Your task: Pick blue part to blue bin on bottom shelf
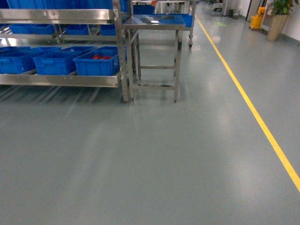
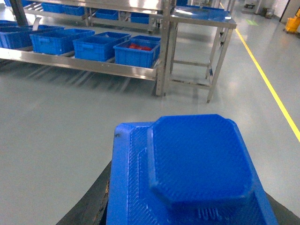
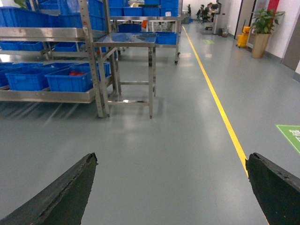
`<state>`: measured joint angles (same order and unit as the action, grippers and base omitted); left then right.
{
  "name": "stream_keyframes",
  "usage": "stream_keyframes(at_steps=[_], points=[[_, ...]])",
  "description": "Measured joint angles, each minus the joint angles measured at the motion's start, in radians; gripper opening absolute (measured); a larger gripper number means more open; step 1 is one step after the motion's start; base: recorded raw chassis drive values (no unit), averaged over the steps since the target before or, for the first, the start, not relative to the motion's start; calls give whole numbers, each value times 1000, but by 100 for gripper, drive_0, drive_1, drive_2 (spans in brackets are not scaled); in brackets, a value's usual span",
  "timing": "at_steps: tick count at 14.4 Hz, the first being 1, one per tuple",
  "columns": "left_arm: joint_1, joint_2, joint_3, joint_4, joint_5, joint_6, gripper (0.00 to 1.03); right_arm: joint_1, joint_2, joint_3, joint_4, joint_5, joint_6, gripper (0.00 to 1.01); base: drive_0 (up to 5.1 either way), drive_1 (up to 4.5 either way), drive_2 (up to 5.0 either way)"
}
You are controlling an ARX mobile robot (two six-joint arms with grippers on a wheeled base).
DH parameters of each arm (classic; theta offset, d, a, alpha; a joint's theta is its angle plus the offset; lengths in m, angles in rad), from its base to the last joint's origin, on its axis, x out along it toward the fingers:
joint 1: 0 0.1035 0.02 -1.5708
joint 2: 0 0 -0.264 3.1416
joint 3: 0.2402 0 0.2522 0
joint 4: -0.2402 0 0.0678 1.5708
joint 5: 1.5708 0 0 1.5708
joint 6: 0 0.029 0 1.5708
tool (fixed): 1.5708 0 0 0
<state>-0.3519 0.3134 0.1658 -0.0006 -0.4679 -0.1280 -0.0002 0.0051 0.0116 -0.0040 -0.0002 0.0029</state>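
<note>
The blue part fills the lower half of the left wrist view, a blocky dark-blue piece with an octagonal raised top. My left gripper is shut on it, and only dark finger edges show beside it. My right gripper is open over bare floor, holding nothing. Several blue crates stand on the bottom shelf far ahead on the left. The blue bin stands next to the crate with red contents. Neither gripper shows in the head view.
A steel table stands right of the rack's corner post. A yellow floor line runs along the right. A potted plant and a yellow bucket are far back. Grey floor lies between me and the rack.
</note>
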Motion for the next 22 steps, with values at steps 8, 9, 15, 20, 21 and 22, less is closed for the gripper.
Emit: stream_keyframes(at_steps=[8, 9, 15, 20, 21, 22], points=[[0, -1, 0, 2, 0, 0, 44, 0, 0, 0, -3, 0, 0, 98, -10, 423, -444], [0, -1, 0, 1, 1, 0, 44, 0, 0, 0, -2, 0, 0, 98, -12, 422, -445], [0, -2, 0, 3, 0, 0, 44, 0, 0, 0, 1, 0, 0, 98, -7, 426, -440], [0, -3, 0, 5, 0, 0, 44, 0, 0, 0, 2, 0, 0, 98, 1, 435, -432], [0, -2, 0, 0, 0, 0, 44, 0, 0, 0, -2, 0, 0, 98, 12, 445, -421], [0, -2, 0, 2, 0, 0, 44, 0, 0, 0, -1, 0, 0, 98, 13, 447, -420]])
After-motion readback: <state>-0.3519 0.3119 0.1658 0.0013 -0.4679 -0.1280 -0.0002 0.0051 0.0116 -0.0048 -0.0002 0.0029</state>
